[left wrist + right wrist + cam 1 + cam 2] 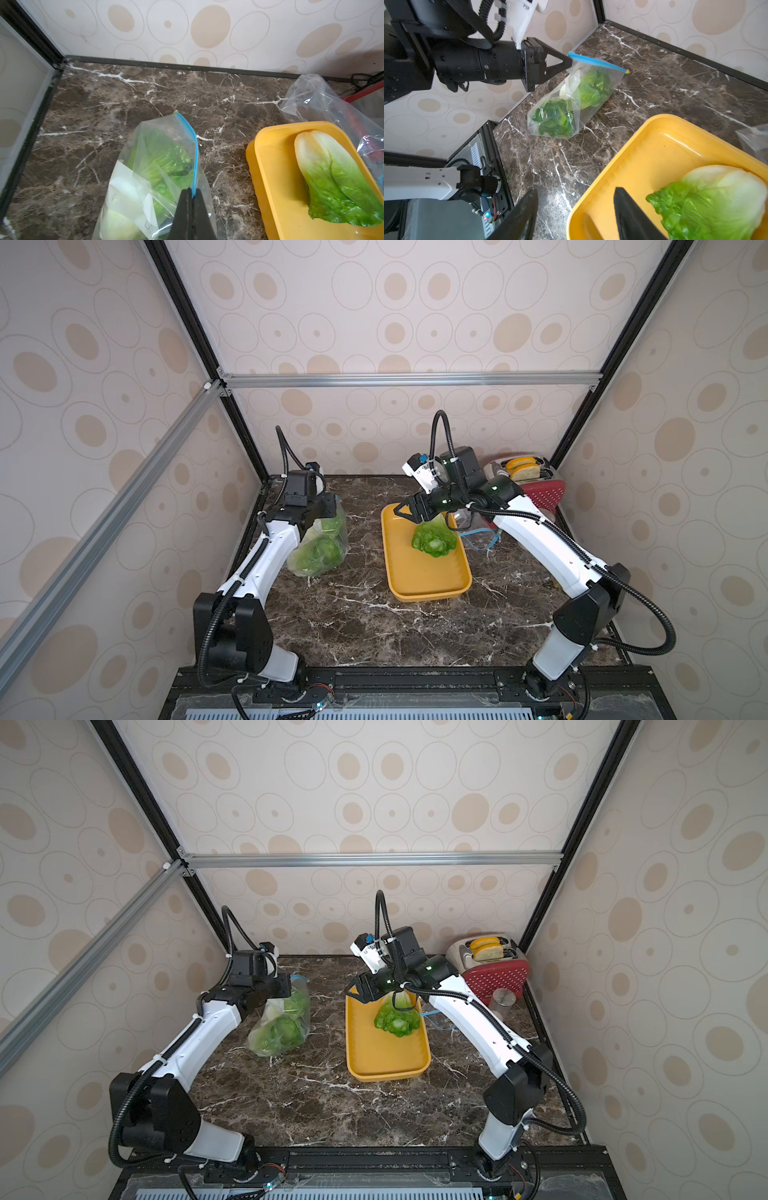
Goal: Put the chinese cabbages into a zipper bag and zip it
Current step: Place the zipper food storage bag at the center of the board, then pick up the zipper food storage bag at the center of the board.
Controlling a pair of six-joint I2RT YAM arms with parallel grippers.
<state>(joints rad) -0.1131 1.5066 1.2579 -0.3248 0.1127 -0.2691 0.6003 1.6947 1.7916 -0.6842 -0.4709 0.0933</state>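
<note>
L arm reaches fwd to the 10 o'clock part of the surface (374, 626), wrist tilted about halfway down. L hand (569, 60) is pinched tight on one end of the blue zip strip (596, 62) of the zip bag (571, 108). That edge is lifted and the bag's bottom rests on the surface. Two cabbage heads (554, 118) sit inside, one low, one nearer the mouth.

R arm stretches toward 12 o'clock. R hand (402, 511) points to 9 o'clock over the far end of the tray (428, 593), fingers part open, gripping nothing. Third cabbage (434, 537) lies in the tray's far half, just beside the R hand, not btwn its fingers.

Zip bag is at 9 o'clock of the tray, apart from it. Loose clear bag (311, 99) lies at the tray's 2 o'clock. Toaster (486, 952) w/ bread, red perforated piece (496, 977) and metal cup (503, 1000) crowd the 2 o'clock corner.

Surface: dark brown marble look, white veins. Tray: yellow, smooth, rounded rectangle. Cabbages: crinkled green leaves, white ribbed base. Zip bag: thin clear film, creased.
</note>
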